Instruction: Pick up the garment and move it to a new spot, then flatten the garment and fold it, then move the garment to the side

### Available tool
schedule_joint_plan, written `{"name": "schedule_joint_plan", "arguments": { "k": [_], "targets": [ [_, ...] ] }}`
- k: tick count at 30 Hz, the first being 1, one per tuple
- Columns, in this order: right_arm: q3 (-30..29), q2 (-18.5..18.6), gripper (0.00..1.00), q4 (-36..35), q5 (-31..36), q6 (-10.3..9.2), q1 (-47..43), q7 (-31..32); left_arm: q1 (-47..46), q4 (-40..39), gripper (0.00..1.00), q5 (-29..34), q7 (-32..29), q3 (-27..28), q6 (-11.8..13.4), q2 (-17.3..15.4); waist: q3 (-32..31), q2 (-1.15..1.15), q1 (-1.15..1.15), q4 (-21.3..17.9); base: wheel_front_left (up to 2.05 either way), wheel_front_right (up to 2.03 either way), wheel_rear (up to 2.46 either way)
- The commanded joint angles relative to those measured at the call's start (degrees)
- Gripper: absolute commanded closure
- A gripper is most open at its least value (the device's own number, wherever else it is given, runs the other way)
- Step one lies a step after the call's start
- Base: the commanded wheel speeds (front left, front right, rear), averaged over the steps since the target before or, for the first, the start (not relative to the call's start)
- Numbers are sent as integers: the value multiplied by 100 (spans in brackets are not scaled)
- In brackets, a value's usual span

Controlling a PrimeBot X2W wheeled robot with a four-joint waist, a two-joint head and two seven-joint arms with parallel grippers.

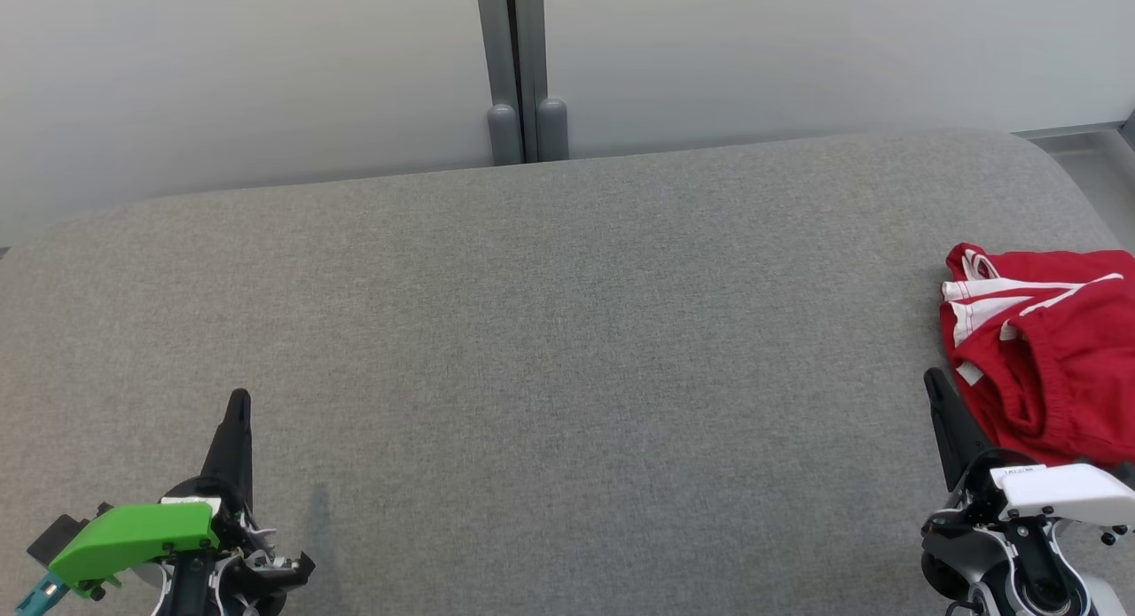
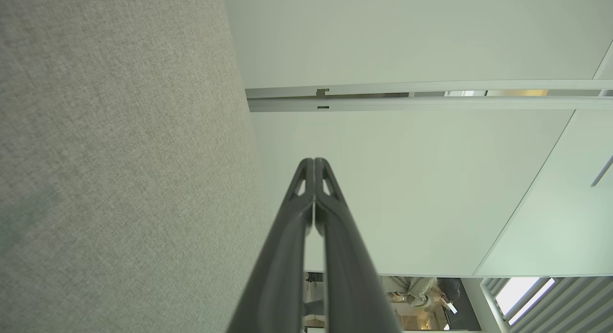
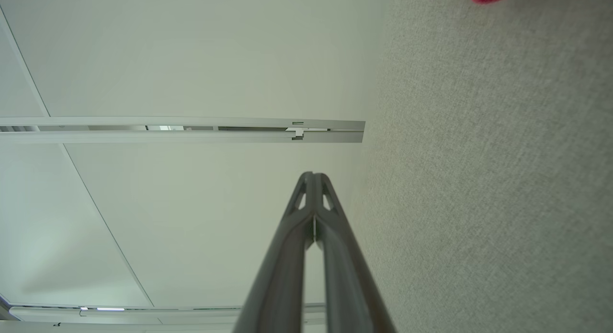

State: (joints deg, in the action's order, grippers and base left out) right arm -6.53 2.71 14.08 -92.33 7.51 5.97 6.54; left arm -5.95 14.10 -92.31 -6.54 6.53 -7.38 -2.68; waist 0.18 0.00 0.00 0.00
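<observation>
The red garment (image 1: pixel 1046 350) lies bunched just beside the right gripper (image 1: pixel 933 381), well apart from the left gripper (image 1: pixel 238 398); both finger pairs are pressed together.

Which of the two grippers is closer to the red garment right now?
The right gripper: shut, it points up just beside the left edge of the red garment. The left gripper, also shut, stands far off across the grey surface.

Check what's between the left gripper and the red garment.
Head view: only bare grey fabric surface between the left gripper and the red garment; the right gripper sits beside the garment.
</observation>
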Motion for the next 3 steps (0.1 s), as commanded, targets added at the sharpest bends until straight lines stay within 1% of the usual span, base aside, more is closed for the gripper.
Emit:
{"name": "schedule_joint_plan", "arguments": {
  "k": [1, 3],
  "targets": [
    [-9, 32, 100, -22, -18, -4, 42, 18, -60, -13, 100, -20, -17, 12, -29, -38, 0, 0, 0, 0, 0, 0, 0],
    [-9, 32, 100, -22, -18, -4, 42, 18, -60, -12, 100, -20, -17, 12, -29, -38, 0, 0, 0, 0, 0, 0, 0]
  ]
}}
